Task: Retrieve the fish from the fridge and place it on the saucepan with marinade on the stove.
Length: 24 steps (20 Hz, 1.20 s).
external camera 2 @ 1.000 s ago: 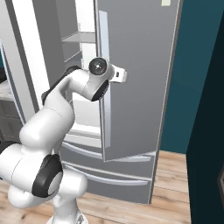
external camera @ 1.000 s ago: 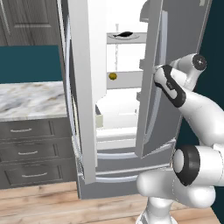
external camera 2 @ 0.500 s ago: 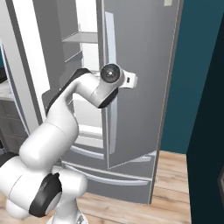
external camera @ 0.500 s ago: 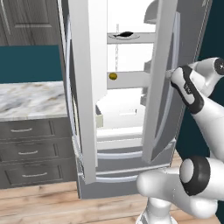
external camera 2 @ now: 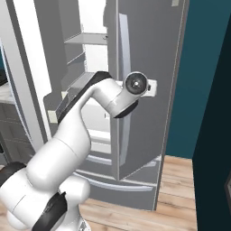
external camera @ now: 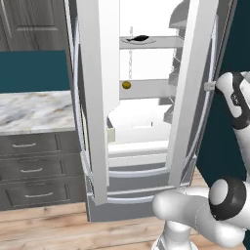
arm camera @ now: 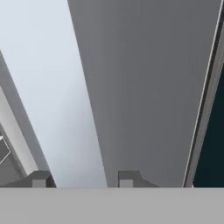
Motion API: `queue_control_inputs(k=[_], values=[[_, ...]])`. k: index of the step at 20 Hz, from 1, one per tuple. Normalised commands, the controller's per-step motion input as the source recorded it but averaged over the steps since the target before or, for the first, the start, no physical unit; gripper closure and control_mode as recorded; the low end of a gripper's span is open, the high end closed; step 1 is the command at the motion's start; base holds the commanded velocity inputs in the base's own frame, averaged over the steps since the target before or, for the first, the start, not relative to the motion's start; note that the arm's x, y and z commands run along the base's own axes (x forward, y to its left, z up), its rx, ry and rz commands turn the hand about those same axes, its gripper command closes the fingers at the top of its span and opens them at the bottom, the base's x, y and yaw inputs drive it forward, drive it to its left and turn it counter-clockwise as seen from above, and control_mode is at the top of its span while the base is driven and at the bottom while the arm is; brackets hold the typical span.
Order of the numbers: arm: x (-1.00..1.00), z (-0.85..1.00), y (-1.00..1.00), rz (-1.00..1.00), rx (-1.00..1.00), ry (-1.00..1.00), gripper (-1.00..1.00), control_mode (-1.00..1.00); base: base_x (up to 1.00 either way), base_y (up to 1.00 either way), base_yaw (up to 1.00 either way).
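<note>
The fridge (external camera: 97, 122) stands with both upper doors swung open and its white inside showing. The fish (external camera: 140, 38), small and dark, lies on the top shelf. My gripper (external camera: 209, 87) is at the outer face of the right door (external camera 2: 149, 40), at mid height. In the hand view my gripper (arm camera: 84, 179) has its fingertips (arm camera: 40, 179) on either side of a pale vertical bar, the door handle (arm camera: 65, 109), closed on it. The handle (external camera 2: 123, 45) runs down the door face. The saucepan and the stove are out of view.
A small round yellowish item (external camera: 126, 85) sits on the middle shelf. A marble counter (external camera: 34, 110) over grey drawers (external camera: 29, 171) stands left of the fridge. A teal wall (external camera 2: 203, 67) is close on the right. Wooden floor (external camera: 49, 229) lies in front.
The right fridge door has swung further open, and my hand has moved rightward with it. The fish has stayed on its shelf.
</note>
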Motion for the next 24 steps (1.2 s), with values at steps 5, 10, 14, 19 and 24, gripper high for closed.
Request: queue_control_inputs(k=[5, 10, 14, 19, 24], values=[[-0.21, 0.0, -0.55, 0.07, 0.0, -0.02, 1.0, -1.0, 0.0, 0.0, 0.0], [-0.22, 0.0, -0.39, 0.07, 0.0, -0.06, 1.0, -1.0, 0.0, 0.0, 0.0], [-0.2, 0.0, -0.21, 0.05, 0.0, -0.09, 1.0, -1.0, 0.0, 0.0, 0.0], [-0.34, 0.0, -0.01, 0.0, 0.0, -0.14, -1.0, -1.0, 0.0, 0.0, 0.0], [-0.62, 0.05, -0.07, -0.02, 0.0, -0.18, -1.0, -1.0, 0.0, 0.0, 0.0]])
